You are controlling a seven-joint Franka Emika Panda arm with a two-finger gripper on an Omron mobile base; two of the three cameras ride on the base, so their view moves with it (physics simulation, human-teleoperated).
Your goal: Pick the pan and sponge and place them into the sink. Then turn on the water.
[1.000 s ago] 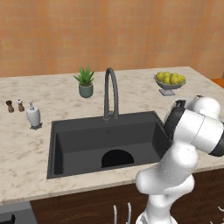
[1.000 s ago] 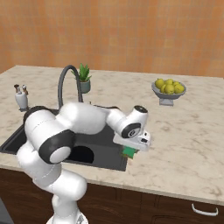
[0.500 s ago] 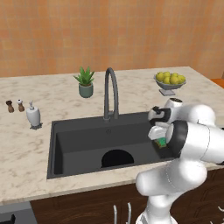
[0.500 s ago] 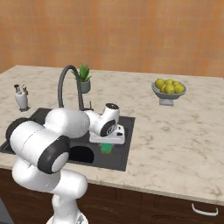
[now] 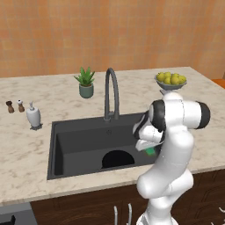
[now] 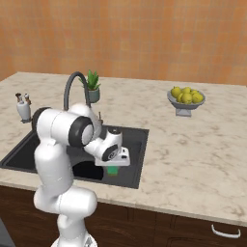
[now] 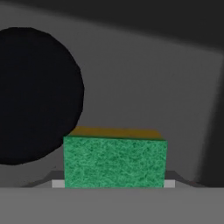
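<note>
My gripper (image 5: 147, 148) is shut on the green sponge (image 5: 151, 152) and holds it low over the right part of the dark grey sink (image 5: 55, 149). In the hand view the sponge (image 7: 115, 162) sits between the fingertips, yellowish side facing away. The round black pan (image 7: 35, 96) lies on the sink floor just left of the sponge. From the base views the pan (image 5: 117, 159) (image 6: 87, 170) is partly hidden by the sink's front wall and my arm. The gripper (image 6: 114, 163) and sponge (image 6: 114, 170) hang near the sink's (image 6: 137, 140) right wall. The water is not running.
The tall arched faucet (image 5: 110, 92) stands behind the basin. On the counter are a potted plant (image 5: 85, 82), a bowl of lemons (image 5: 171, 80), a soap dispenser (image 5: 33, 116) and two small shakers (image 5: 14, 106). The counter's front edge is close below the sink.
The arm has swung left from the sink's right edge to further over the sink, carrying the sponge with it and lowering it into the basin's right part.
</note>
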